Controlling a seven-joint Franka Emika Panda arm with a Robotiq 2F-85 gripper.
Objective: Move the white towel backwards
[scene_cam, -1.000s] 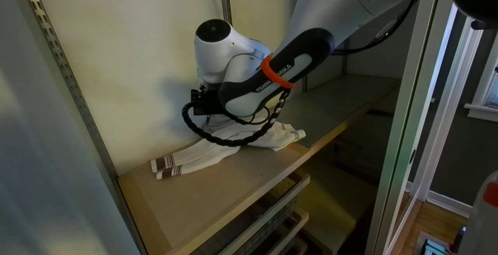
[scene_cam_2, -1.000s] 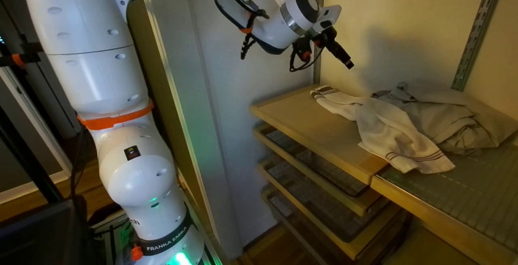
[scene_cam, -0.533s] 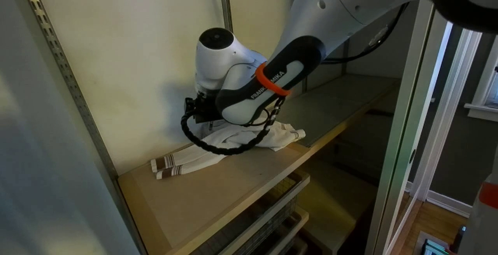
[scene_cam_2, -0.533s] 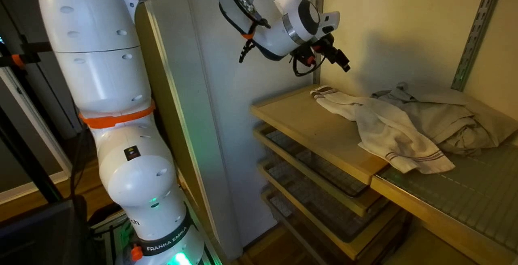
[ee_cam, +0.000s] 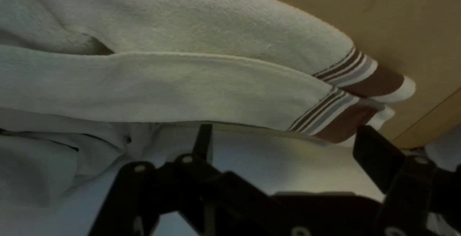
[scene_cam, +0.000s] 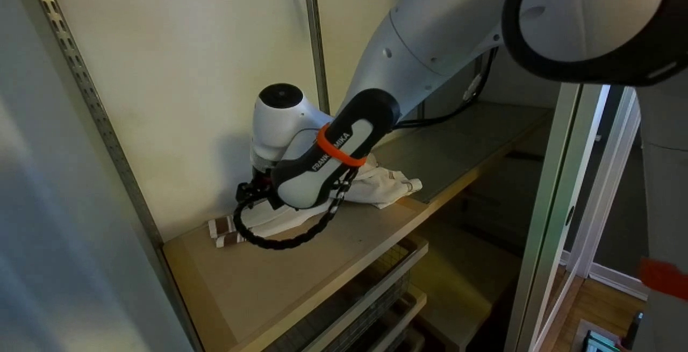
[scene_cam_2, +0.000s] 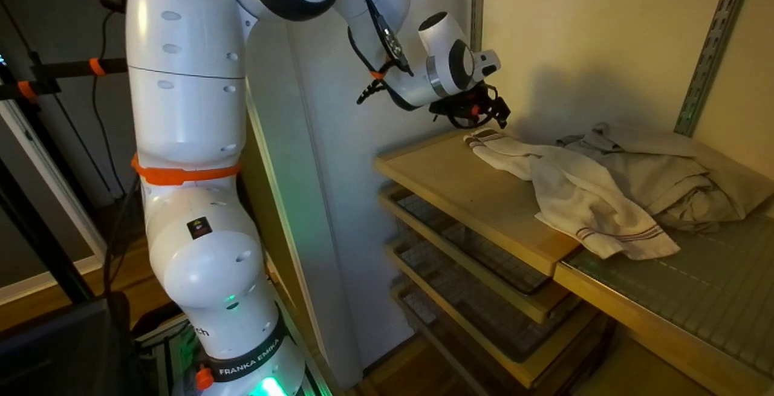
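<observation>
Hand (ee_cam: 284, 135) spread wide, nothing held, poised over the brown-striped end of the white towel (ee_cam: 180, 84). Towel lies rumpled lengthwise on the wooden worktop (scene_cam_2: 447, 178), far end across the joint onto the greenish shelf (scene_cam_2: 719, 281), grey cloth (scene_cam_2: 671, 172) bunched beside it, touching. Should handle light and limp: nothing to break, but a push will just bunch it, so pinch and drag. Best hold is probably that striped end, where two narrow folds lie together; take both or one may slip out. Weave looks grippy enough. Worktop looks flat and smooth, low drag likely. Wall (scene_cam_2: 574, 15) is close behind, little room for the hand there. Wire drawers (scene_cam_2: 459, 257) sit below, probably out of the way.
</observation>
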